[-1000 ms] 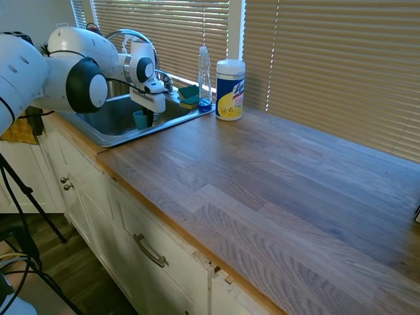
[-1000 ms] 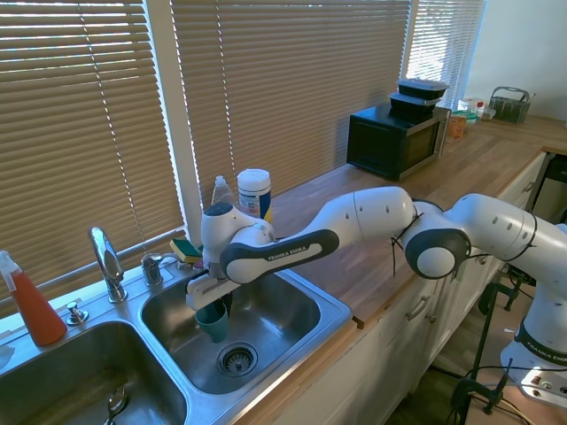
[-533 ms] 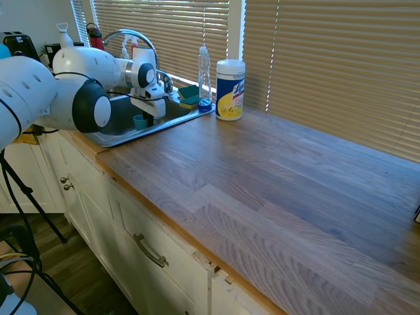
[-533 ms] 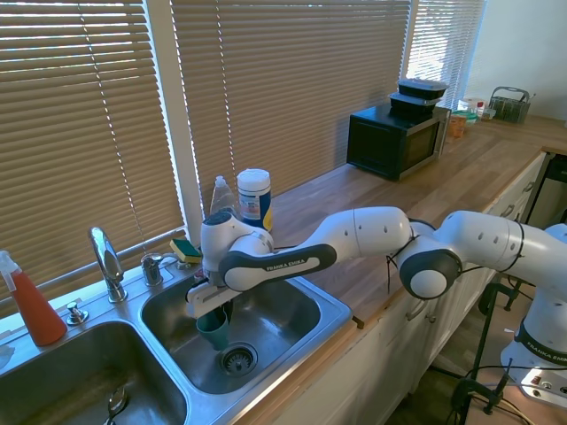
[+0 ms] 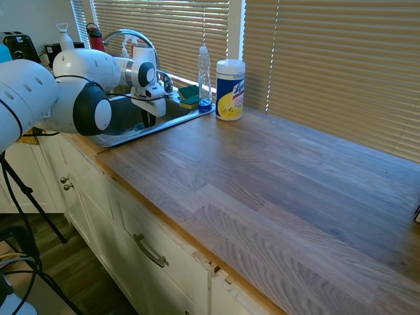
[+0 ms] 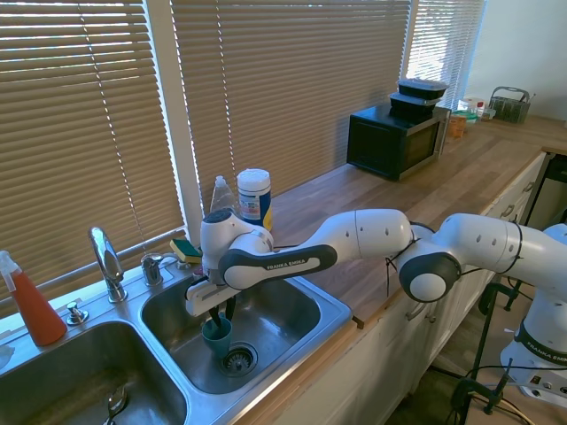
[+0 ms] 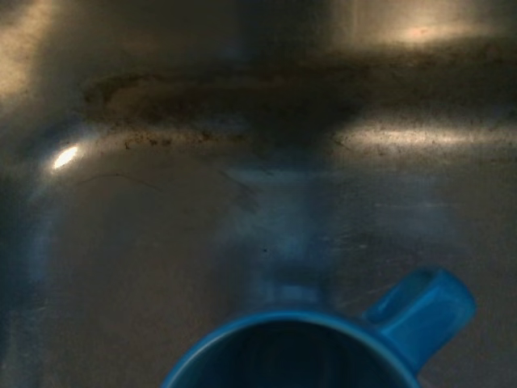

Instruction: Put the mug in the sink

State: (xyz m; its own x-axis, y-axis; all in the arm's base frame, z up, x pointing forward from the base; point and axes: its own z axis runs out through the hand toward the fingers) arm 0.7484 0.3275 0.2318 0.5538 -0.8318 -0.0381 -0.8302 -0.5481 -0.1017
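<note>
The teal-blue mug (image 6: 216,336) stands upright low in the right basin of the steel sink (image 6: 330,311), just left of the drain (image 6: 237,359). My gripper (image 6: 220,312) reaches down from above and is partly open over the mug. The wrist view shows the mug's rim and handle (image 7: 424,311) close over the basin floor (image 7: 161,242); I cannot tell whether the mug touches it. In the first exterior view my gripper (image 5: 149,117) dips into the sink (image 5: 131,136), and the mug's top still shows above the rim.
A chrome faucet (image 6: 104,257) arches behind the basins. A white canister (image 5: 230,90), a clear bottle (image 5: 205,75) and a sponge (image 5: 189,95) sit at the sink's far corner. A red spray bottle (image 6: 31,305) stands by the left basin. Wooden counter (image 5: 275,190) stretches right.
My gripper has gone down into the right basin with the mug, which now sits lower, close to the floor beside the drain.
</note>
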